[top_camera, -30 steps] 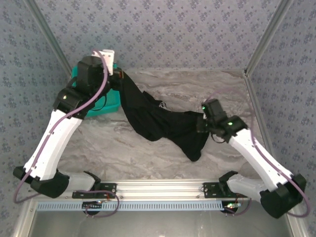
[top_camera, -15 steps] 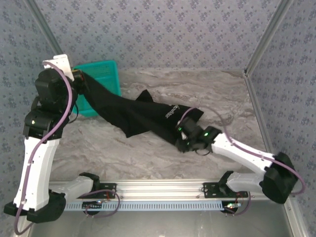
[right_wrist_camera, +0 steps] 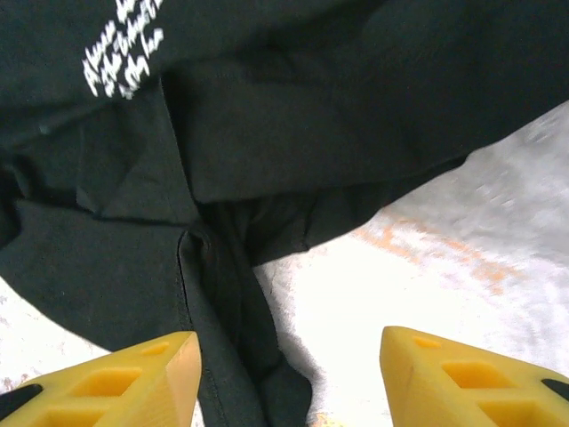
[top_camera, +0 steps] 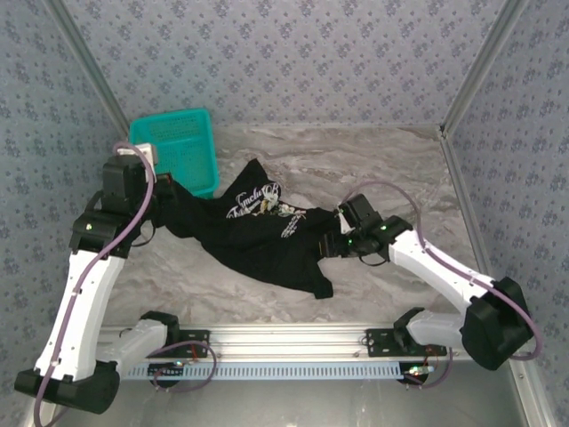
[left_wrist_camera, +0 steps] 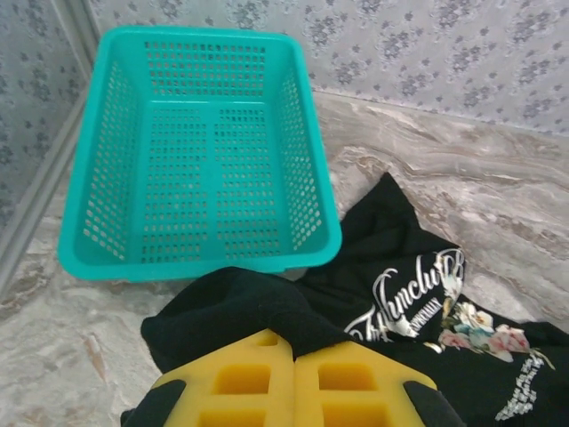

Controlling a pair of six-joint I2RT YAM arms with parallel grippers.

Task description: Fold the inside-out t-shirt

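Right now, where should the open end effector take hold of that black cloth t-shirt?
The free edge of the black cloth t-shirt beside the right end effector, coming from the right and above: that edge lies loose on the marbled table while the left end effector grips the opposite end.

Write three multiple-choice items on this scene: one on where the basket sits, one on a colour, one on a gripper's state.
1. The teal basket stands:
A) at the near right
B) at the far left, beyond the t-shirt
C) on the t-shirt

2. The t-shirt's lettering is:
A) red
B) yellow
C) white

3. The right gripper is:
A) open
B) shut on the basket
C) shut on the t-shirt

Key:
1 B, the top view shows it in the far-left corner.
2 C, the script is white on black cloth.
3 A, its fingers stand wide apart over the cloth's edge.
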